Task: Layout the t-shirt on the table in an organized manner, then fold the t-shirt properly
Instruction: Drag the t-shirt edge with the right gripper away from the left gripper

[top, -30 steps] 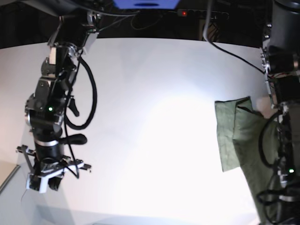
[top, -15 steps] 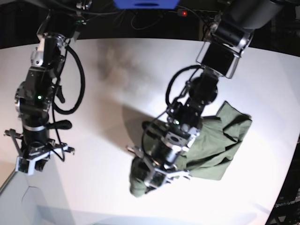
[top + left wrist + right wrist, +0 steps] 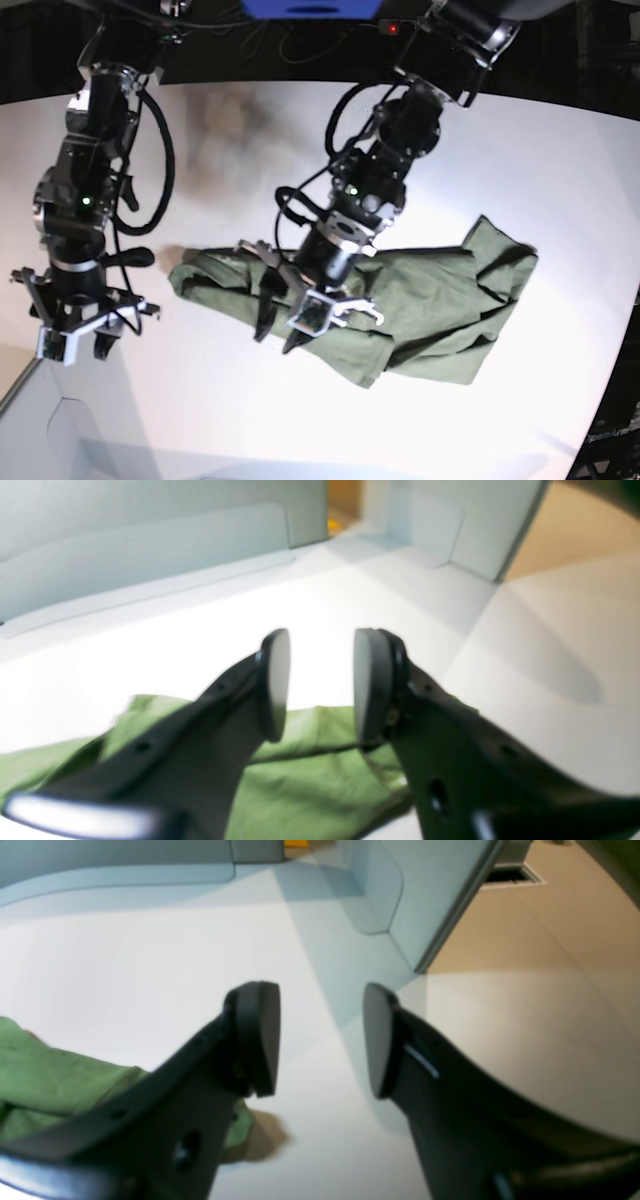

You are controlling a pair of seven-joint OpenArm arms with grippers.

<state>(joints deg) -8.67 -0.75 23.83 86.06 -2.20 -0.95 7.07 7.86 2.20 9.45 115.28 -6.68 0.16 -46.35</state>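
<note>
White table (image 3: 520,150) beneath us, our left gripper (image 3: 290,325) hangs parted and empty over the olive t-shirt (image 3: 440,300), right gripper (image 3: 78,345) likewise agape beside it.

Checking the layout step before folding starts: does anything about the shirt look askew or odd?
Yes. The t-shirt lies rumpled and bunched on the table, its end near the right claw rolled into a lump, not spread flat. The open left claw is over it.

One olive-green t-shirt (image 3: 430,300), one white table (image 3: 560,160), two robot arms — one left gripper (image 3: 290,318), one right gripper (image 3: 78,343).
</note>
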